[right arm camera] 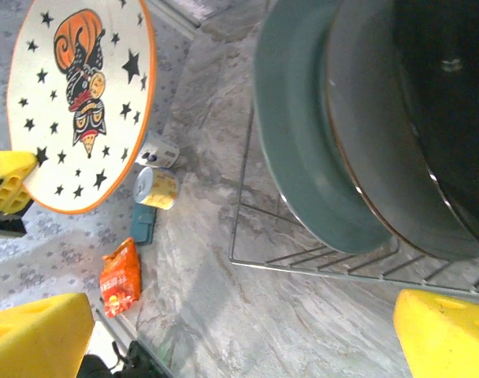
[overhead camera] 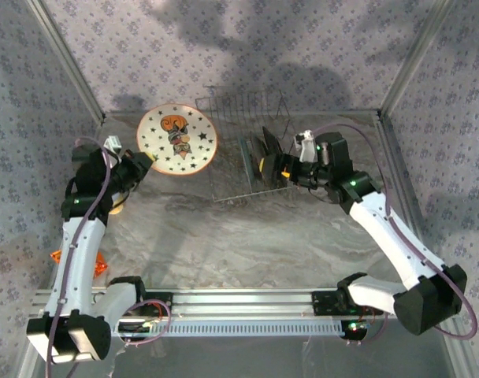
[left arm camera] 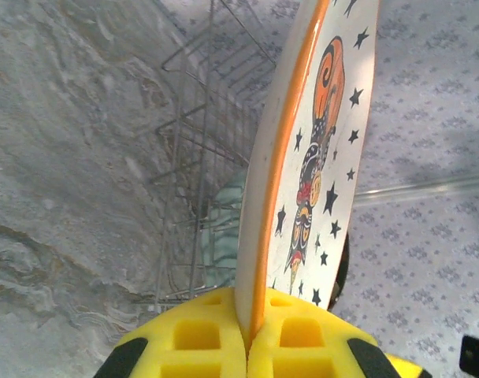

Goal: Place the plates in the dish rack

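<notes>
Patterned lilac-grey walls (overhead camera: 263, 39) close in a grey marbled surface (overhead camera: 247, 244). The largest thing on it is the wire dish rack (overhead camera: 247, 150), which stands directly ahead of the right end effector (right arm camera: 243, 331) and ahead and to the right of the left end effector (left arm camera: 247, 335).

Three plates stand on edge in the rack, just in front of the right end effector's tips. In its wrist view the teal plate (right arm camera: 302, 142) sits furthest left, the grey-green plate (right arm camera: 381, 157) next to it, and the black plate (right arm camera: 444, 102) furthest right. That end effector is spread wide, its yellow fingertips (right arm camera: 444, 331) well apart and holding nothing.

The cream star plate (left arm camera: 310, 157) is clear of the rack, lifted off the surface. The left end effector is clamped on its orange rim, with the yellow pads (left arm camera: 200, 335) pressed to either face and the rest of the plate rising away from them.

Beyond the right end effector's left fingertip, below the raised plate, two small cans (right arm camera: 157, 189) lie on the surface. An orange packet (right arm camera: 120, 276) lies nearer that fingertip.
</notes>
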You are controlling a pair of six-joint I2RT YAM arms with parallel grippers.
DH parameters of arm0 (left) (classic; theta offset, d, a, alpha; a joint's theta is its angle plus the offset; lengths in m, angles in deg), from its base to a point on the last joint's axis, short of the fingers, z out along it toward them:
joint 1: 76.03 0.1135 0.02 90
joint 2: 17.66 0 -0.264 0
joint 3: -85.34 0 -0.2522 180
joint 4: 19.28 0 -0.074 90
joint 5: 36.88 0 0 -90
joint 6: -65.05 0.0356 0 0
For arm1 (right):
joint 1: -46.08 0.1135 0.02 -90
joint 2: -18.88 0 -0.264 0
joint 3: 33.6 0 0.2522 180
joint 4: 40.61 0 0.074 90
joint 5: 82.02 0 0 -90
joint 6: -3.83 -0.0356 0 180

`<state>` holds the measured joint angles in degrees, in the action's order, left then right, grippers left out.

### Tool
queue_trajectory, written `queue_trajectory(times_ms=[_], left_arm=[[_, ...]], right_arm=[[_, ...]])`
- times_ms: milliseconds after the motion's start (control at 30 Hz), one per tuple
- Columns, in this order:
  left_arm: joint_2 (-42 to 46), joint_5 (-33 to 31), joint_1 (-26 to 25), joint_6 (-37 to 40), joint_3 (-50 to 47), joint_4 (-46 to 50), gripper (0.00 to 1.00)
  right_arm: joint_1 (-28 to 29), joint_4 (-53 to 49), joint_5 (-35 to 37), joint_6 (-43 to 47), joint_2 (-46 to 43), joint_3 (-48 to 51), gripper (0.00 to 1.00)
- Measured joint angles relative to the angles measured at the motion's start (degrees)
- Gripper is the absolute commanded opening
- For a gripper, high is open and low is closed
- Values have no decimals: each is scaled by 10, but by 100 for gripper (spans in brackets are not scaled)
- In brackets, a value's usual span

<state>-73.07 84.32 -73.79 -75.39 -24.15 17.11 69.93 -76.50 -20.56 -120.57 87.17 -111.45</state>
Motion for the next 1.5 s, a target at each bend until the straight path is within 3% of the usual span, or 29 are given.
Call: queue_trajectory(times_ms=[467, 867, 1500], left_arm=[[-37, 61, -61, 14, 27, -34, 0], [-52, 70, -91, 16, 27, -51, 0], [-66, 71, -117, 24, 28, -62, 0]], right_arm=[[-23, -8, -87, 70, 106, -118, 100], [-15, 1, -114, 70, 179, -163, 92], [2, 26, -128, 55, 237, -225, 50]])
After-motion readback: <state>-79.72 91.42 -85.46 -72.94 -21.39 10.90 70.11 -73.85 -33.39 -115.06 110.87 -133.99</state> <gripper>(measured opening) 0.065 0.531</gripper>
